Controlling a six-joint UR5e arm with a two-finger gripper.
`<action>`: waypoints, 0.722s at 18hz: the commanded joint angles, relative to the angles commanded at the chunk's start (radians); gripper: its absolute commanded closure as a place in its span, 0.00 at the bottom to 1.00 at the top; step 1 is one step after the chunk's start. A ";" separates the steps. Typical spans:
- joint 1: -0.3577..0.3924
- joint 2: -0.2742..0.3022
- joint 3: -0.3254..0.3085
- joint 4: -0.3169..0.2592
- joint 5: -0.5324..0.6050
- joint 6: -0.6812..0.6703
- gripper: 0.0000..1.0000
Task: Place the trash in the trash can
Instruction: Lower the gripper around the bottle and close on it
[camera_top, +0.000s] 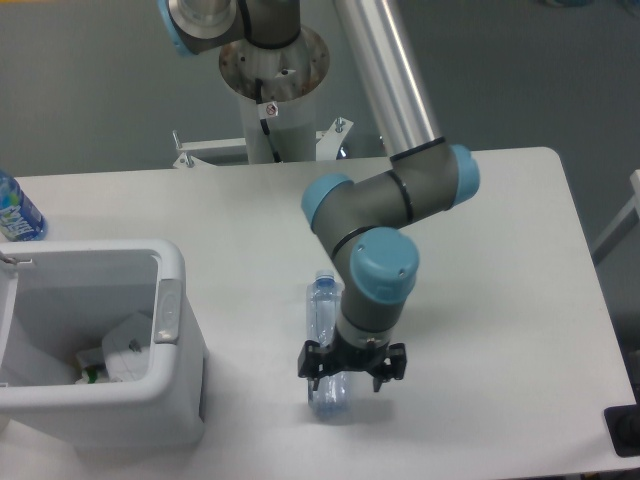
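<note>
Legible text: none. Blue-labelled bottle (14, 214), far left of the fingers: label print too blurred to read.

One fixed camera looks steeply down, seemingly from the table's (500, 250) front edge, toward the arm's base (272, 70).
</note>
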 joint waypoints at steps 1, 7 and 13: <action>0.000 -0.005 0.000 0.002 0.002 0.002 0.00; -0.009 -0.020 0.000 0.005 0.028 -0.003 0.06; -0.014 -0.009 -0.002 0.003 0.029 -0.011 0.49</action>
